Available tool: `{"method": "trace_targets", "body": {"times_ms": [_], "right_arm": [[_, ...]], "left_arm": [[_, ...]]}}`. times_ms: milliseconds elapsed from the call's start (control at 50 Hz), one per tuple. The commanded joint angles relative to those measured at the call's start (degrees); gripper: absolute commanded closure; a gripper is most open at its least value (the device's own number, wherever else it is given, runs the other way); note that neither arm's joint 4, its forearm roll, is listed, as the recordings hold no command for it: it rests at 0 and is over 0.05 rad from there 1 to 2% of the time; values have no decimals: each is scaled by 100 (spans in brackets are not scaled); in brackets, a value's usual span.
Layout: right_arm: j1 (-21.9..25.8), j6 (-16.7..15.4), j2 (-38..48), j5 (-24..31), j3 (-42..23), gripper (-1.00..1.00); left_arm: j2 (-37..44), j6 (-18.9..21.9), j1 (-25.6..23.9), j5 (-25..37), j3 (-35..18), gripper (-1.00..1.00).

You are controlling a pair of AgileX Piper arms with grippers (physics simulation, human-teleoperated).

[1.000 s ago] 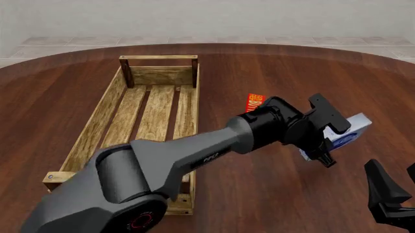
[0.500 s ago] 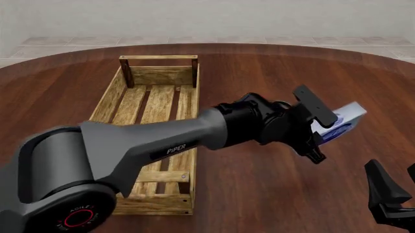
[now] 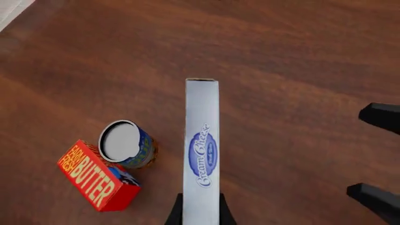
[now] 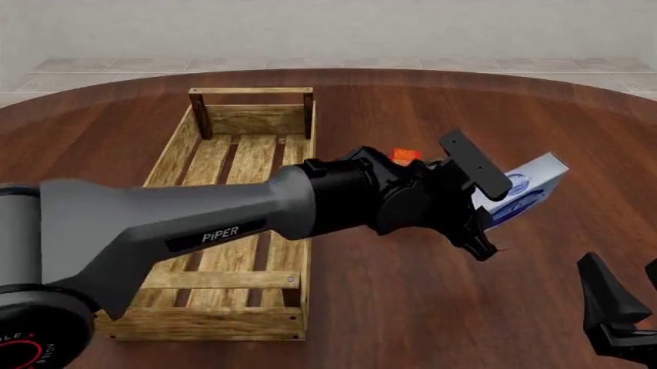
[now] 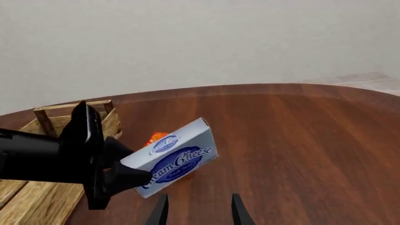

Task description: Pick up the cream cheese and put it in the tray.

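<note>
Left end effector (image 4: 481, 207) clamped the cream cheese (image 4: 518, 192) by one end, lifted, frame center-right. Right end effector (image 5: 196, 211) hung open, empty. Box could pivot or slip before reaching the tray (image 4: 165, 169) at left.

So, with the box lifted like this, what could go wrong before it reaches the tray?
1. The left gripper holds the cream cheese only at one end, and most of the box sticks out, so it may swing or slip between the fingers.
2. The butter box and the can lie under the carry; a dropped box could hit them.
3. The tray has gaps between its floor boards, so the box could settle crooked.
</note>
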Motion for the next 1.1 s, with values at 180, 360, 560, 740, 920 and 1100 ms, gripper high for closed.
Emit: {"method": "trace_targets", "body": {"times_ms": [180,360,560,740,920,1100], "right_arm": [[32,-18,-34,17,-1,-100],[29,-33,-38,18,-1,-100],[45,-37,-20,8,-1,-100],[43,-44,-18,7,-1,-100],[48,-57,-11,3,-1,-100],[38,-64,-25,10,-1,-100]], "left_arm": [[-710,-58,233,-330,711,100],[-1151,-205,374,-442,1108,100],[-1559,-273,467,-427,1403,100],[-1712,-276,660,-352,1419,100],[-1942,-341,893,-239,1430,100],[-2304,-403,1301,-146,1539,100]]}}
